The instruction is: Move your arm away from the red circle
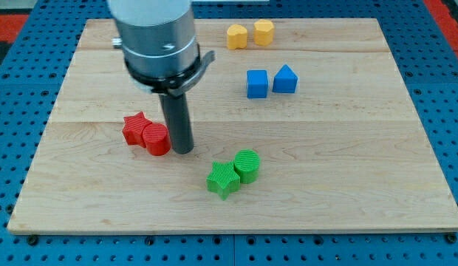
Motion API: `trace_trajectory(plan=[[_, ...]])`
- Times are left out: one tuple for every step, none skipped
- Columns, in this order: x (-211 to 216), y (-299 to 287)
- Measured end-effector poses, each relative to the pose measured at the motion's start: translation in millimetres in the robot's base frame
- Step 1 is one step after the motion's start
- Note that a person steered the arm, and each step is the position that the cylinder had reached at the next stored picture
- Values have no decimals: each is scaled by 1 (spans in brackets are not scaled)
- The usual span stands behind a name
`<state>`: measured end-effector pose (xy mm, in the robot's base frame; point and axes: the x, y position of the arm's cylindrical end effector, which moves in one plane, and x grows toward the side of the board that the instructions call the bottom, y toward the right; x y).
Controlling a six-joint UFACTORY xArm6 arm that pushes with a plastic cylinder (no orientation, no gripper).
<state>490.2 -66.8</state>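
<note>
The red circle (156,139) lies left of the board's middle, touching a red star (134,128) on its left. My tip (182,151) rests on the board right beside the red circle, touching or nearly touching its right side. The dark rod rises from there to the grey arm body at the view's top.
A green star (223,179) and a green circle (247,165) sit together below the middle. A blue cube (257,83) and a blue pointed block (285,79) lie right of centre. Two yellow blocks (237,36) (264,32) lie near the top edge of the wooden board (362,162).
</note>
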Motion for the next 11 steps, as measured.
trace_trajectory(plan=[[-5, 1], [-5, 1], [-5, 1], [-7, 1], [-9, 1], [-8, 2], [-8, 3], [-8, 24], [-15, 78], [-42, 118], [-35, 194]])
